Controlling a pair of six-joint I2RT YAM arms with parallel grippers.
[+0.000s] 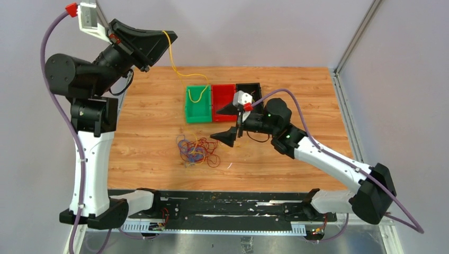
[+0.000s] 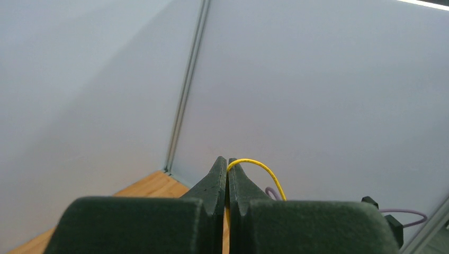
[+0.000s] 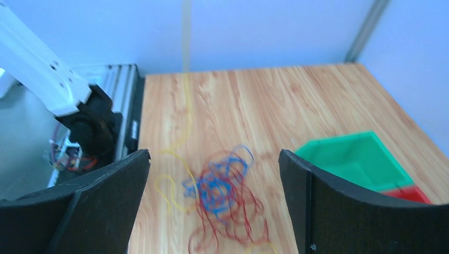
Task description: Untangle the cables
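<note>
Top external view: the left pincer is raised high above the far left part of the counter, closed on a yellow cable. From the fingertips the cable hangs down and away to the right, and its free end curls in the air over the green bin, well below and to the right of that pincer. The left wrist view shows the left pincer with its jaws pressed together and the yellow cable arching out from between the tips.

The right pincer is spread wide and grips nothing, pointing left, well above the counter. The tangle of cables, red, blue and yellow, lies on the counter just ahead of it and nearer the arm bases. The red bin and black bin sit just beyond it, beside the green one. From the right wrist, the tangle of cables lies between and ahead of the parted fingers of the right pincer, untouched, with the yellow cable a blurred line rising beyond it.
</note>
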